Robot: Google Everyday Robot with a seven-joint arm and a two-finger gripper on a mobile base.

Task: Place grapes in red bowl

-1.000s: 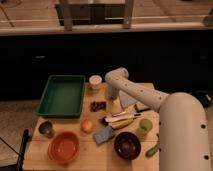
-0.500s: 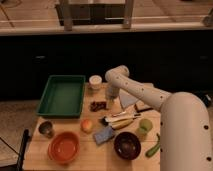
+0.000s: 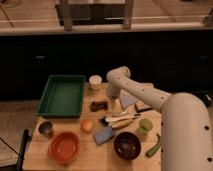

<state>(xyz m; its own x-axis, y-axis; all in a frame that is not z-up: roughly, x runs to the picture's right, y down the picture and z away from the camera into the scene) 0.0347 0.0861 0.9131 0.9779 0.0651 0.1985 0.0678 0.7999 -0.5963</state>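
I am watching the white arm (image 3: 146, 95) reaching in from the lower right, folding at its elbow and pointing the gripper (image 3: 114, 103) down just right of the grapes (image 3: 98, 105) (clenched or released, I cannot tell). The grapes are lying mid-table (image 3: 91, 160), well apart from the red bowl (image 3: 64, 147) sitting near the front left corner.

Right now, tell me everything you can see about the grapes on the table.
The grapes are a small elongated cluster of dark reddish-purple round berries, lying on the light wooden table, just right of the green tray and farther back than the orange fruit. They are outside the red bowl, which sits at the front left. The gripper hangs close on their right; contact cannot be told.
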